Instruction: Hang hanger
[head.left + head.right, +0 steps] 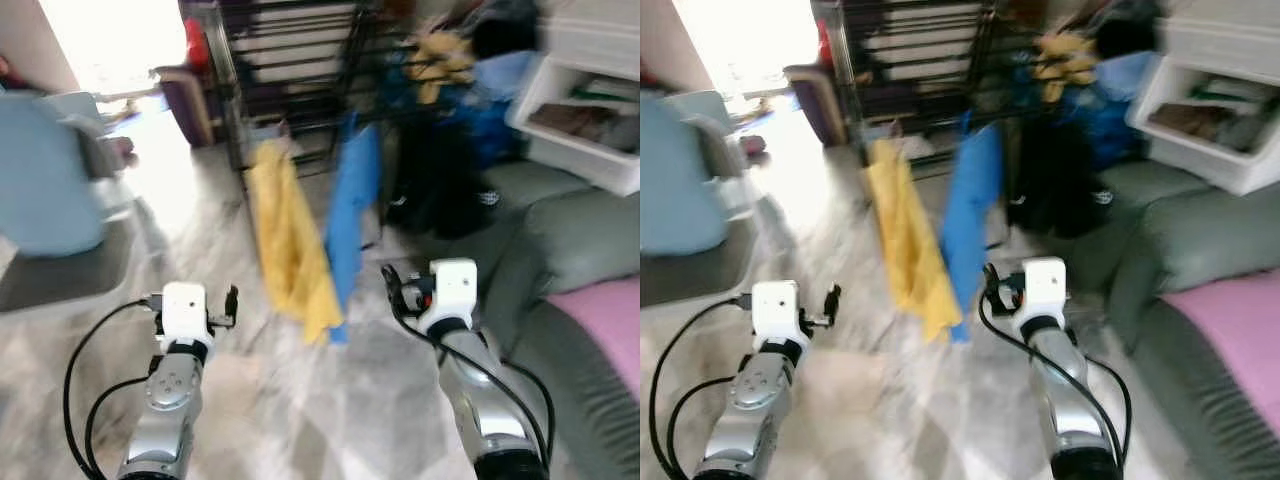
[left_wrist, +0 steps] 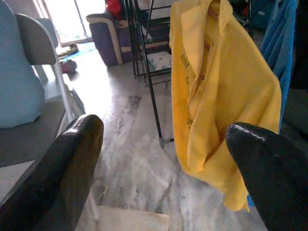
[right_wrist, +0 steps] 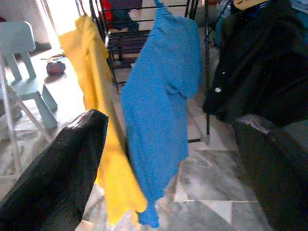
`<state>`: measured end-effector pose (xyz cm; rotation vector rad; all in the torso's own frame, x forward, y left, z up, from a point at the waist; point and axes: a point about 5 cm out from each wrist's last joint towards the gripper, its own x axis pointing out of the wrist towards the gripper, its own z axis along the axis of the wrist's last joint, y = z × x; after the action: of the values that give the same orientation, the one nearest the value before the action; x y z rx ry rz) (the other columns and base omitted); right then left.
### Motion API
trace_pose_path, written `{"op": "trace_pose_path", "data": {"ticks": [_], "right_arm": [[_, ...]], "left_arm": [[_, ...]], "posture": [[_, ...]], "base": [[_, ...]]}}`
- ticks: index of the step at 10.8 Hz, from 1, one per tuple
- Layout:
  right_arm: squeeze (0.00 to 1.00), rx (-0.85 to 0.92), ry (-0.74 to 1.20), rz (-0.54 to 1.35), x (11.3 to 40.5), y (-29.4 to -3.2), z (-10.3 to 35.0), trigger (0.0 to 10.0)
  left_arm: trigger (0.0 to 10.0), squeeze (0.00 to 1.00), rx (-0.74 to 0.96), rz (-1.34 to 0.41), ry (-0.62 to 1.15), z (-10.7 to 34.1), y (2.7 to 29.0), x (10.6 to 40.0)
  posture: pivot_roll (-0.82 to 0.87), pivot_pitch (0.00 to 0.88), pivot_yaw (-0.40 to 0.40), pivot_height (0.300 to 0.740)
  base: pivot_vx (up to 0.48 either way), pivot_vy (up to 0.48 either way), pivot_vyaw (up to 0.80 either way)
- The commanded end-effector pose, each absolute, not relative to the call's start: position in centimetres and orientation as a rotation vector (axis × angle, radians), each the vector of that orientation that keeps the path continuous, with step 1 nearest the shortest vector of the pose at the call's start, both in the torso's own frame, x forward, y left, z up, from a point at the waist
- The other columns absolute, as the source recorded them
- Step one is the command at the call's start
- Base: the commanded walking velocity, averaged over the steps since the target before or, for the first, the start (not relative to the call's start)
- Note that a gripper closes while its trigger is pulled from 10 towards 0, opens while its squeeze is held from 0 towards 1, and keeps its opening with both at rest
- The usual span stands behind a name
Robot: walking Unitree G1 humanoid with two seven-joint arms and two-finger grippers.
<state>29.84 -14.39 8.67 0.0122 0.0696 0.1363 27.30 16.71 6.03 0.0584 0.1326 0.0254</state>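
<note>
Shirts of soft cloth, a yellow shirt (image 1: 287, 240) and a blue shirt (image 1: 352, 215), are hung from a black wire rack (image 1: 290, 70) over a marbled floor (image 1: 300, 410). Left gripper (image 2: 163, 144) and right gripper (image 3: 168, 139) are held apart, empty, before them.

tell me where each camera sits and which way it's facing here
Left eye view: on the head, looking forward and down at a yellow shirt and blue garment hanging on a black rack; both silver arms show, with the left pincer and right pincer.
Right eye view: same scene, shifted slightly.
Left wrist view: looks along its open fingers at the yellow shirt.
Right wrist view: looks along its open fingers at the blue garment.
All four share both garments.
</note>
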Motion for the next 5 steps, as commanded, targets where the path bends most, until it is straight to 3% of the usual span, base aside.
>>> {"op": "trace_pose_path", "data": {"ticks": [1,2,5], "right_arm": [[0.0,0.004,0.068,0.13,29.85,-14.97,8.74,10.0],[0.0,0.001,0.065,0.147,29.89,-14.77,8.8,10.0],[0.0,-0.032,0.032,0.179,30.1,-14.21,9.48,10.0]], "left_arm": [[10.0,0.0,0.044,0.023,0.129,5.98,16.08,27.27],[10.0,0.0,0.059,0.023,0.118,6.05,16.04,27.41],[10.0,0.0,0.08,-0.014,0.107,6.28,15.5,28.09]], "posture": [[-0.11,0.0,0.055,0.74],[-0.11,0.0,0.056,0.74],[-0.12,0.0,0.073,0.74]], "base": [[0.0,0.0,0.0],[0.0,0.0,0.0],[0.0,0.0,0.8]]}}
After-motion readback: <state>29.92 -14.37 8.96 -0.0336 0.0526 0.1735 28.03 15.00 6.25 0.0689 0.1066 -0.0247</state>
